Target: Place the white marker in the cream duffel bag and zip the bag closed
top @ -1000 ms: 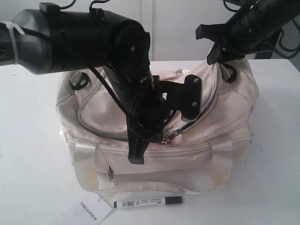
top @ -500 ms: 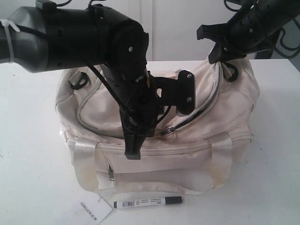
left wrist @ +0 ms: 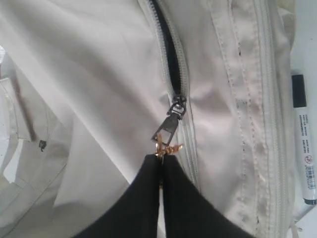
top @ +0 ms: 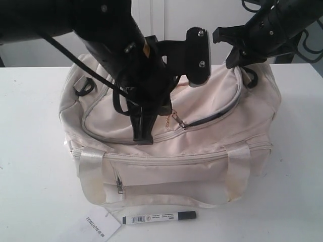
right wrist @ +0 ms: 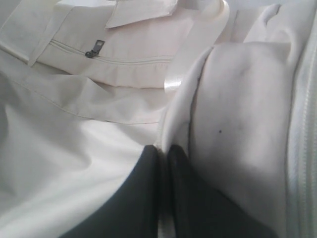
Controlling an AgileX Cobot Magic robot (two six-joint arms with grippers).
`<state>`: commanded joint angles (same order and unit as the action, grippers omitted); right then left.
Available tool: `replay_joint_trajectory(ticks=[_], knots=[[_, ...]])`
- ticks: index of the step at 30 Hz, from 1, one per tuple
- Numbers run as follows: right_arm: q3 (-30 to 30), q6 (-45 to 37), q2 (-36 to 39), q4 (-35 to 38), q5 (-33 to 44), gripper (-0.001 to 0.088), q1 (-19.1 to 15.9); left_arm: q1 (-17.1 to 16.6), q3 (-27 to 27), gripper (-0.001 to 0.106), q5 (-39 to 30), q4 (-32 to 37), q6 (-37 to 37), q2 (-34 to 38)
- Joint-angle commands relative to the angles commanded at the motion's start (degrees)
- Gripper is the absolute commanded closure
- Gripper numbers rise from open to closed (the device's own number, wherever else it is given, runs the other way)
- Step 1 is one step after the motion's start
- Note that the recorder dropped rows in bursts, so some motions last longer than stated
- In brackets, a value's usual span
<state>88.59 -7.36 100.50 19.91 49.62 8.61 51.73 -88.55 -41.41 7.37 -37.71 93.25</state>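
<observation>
Table (top: 30, 126) bears duffel bag (top: 176, 171), marker (top: 159, 218), paper tag (top: 96, 225)

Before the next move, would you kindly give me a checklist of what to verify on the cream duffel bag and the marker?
1. The slim white marker with dark cap is inside the soft cream fabric duffel bag: not ok; it lies on the white table in front of the bag.
2. The left end effector grips the gold zipper-pull chain: ok, shut on it.
3. The right end effector steadies the bag: ok, shut on a fold of its fabric.
4. The top zipper is open wide enough for the marker: cannot tell; a dark gap shows on one side of the slider.
</observation>
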Motion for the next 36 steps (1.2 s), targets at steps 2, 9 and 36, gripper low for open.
replay_joint_trajectory(ticks=[2, 9, 36], knots=[[0.0, 0.0, 0.0, -0.31, 0.0, 0.0868, 0.0, 0.0, 0.0, 0.105, 0.73, 0.0, 0.0, -0.81], [0.0, 0.0, 0.0, -0.67, 0.61, 0.0868, 0.0, 0.0, 0.0, 0.105, 1.93, 0.0, 0.0, -2.35], [-0.1, 2.59, -7.99, -0.68, 12.2, 0.0562, 0.0, 0.0, 0.0, 0.105, 1.09, 0.0, 0.64, -1.22]])
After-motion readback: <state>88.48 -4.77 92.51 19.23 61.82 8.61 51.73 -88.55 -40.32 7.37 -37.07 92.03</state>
